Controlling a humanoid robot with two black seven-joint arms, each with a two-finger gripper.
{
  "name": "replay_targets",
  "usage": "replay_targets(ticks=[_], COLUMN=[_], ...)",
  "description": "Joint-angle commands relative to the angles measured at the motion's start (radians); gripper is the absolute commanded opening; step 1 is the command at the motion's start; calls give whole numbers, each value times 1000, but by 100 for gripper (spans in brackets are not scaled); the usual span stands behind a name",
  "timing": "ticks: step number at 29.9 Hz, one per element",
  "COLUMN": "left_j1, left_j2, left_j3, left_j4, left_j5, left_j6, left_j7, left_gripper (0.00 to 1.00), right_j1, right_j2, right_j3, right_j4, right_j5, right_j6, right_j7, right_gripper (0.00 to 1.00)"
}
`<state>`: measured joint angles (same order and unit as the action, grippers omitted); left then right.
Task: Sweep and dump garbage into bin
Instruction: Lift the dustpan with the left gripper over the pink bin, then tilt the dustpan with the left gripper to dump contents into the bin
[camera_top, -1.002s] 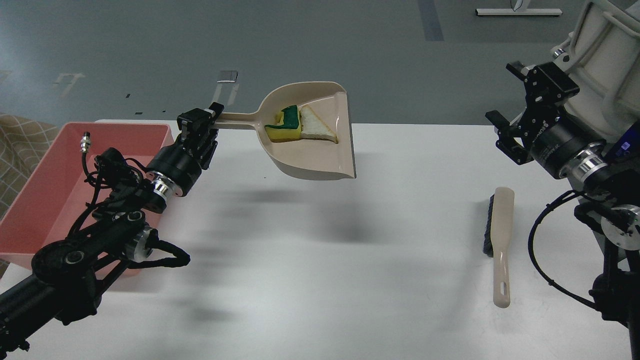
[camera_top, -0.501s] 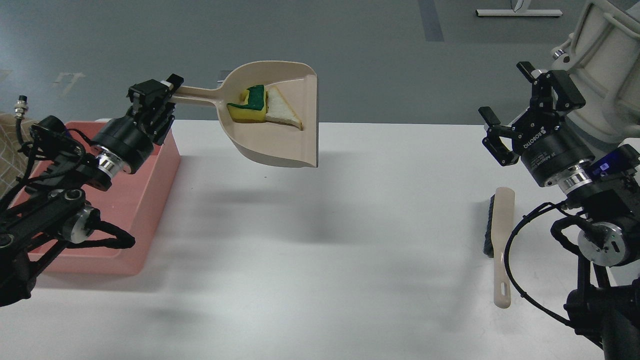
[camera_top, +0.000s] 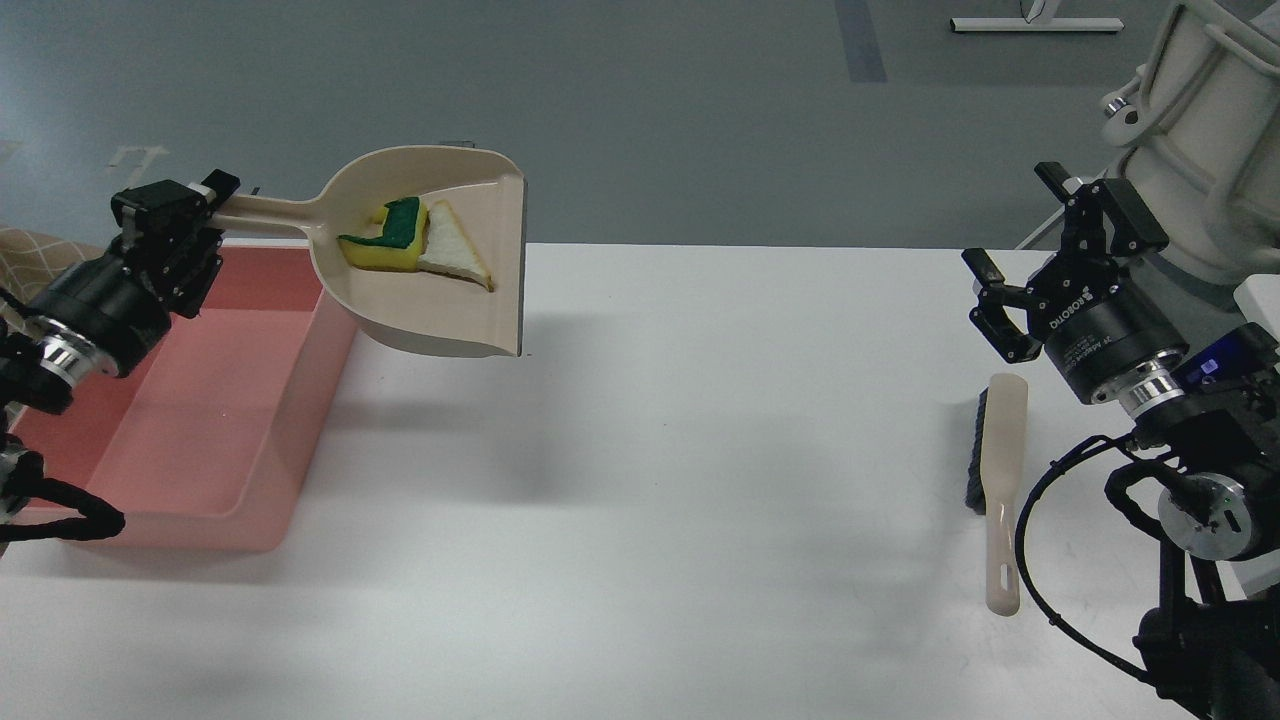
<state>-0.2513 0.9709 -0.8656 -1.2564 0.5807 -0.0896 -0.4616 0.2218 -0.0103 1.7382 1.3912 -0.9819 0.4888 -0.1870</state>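
My left gripper (camera_top: 190, 215) is shut on the long handle of the beige dustpan (camera_top: 440, 300) and holds it in the air, above the right rim of the pink bin (camera_top: 200, 430). The yellow sponge with a green face (camera_top: 385, 240) and the white triangular slice (camera_top: 450, 248) lie side by side inside the pan. The bin stands at the table's left end and looks empty. My right gripper (camera_top: 1030, 250) is open and empty, raised at the far right above the brush.
A beige hand brush with dark bristles (camera_top: 1000, 480) lies on the white table (camera_top: 680, 480) at the right, below my right gripper. A patterned cloth (camera_top: 40, 250) shows at the left edge behind the bin.
My left arm has carried the dustpan with both pieces leftward, from mid-table to over the bin's right rim. My right gripper shifted slightly and stays open.
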Motion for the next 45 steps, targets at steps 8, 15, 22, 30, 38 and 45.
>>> replay_targets(ticks=[8,15,22,30,38,45], left_j1=[113,127,129,129,129,127], left_j2=[66,95,91,106,152,189], left_j3=[-7,-9,-7,-15,-13,-9], left_j4=[46,113,348,453,451,453], left_j5=[-239,-312,-317,-334,-289,-167], left_j6=[-45,-56,-211,-317,-367,-366], left_j7=[-27,-27,-27,-27,-27,-27], left_gripper=[0,0,0,0,0,0], right_j1=[-16,-16,-30,-41,-47,-59], right_j2=[-19,-19,-48,-54,-56,-63], right_j3=[1,1,0,-3,0,3], right_j4=[0,2,3,2,3,3], right_j5=[0,0,0,0,0,0], right_j6=[0,0,0,0,0,0], right_j7=[0,0,0,0,0,0], right_gripper=[100,100,100,100,100,100])
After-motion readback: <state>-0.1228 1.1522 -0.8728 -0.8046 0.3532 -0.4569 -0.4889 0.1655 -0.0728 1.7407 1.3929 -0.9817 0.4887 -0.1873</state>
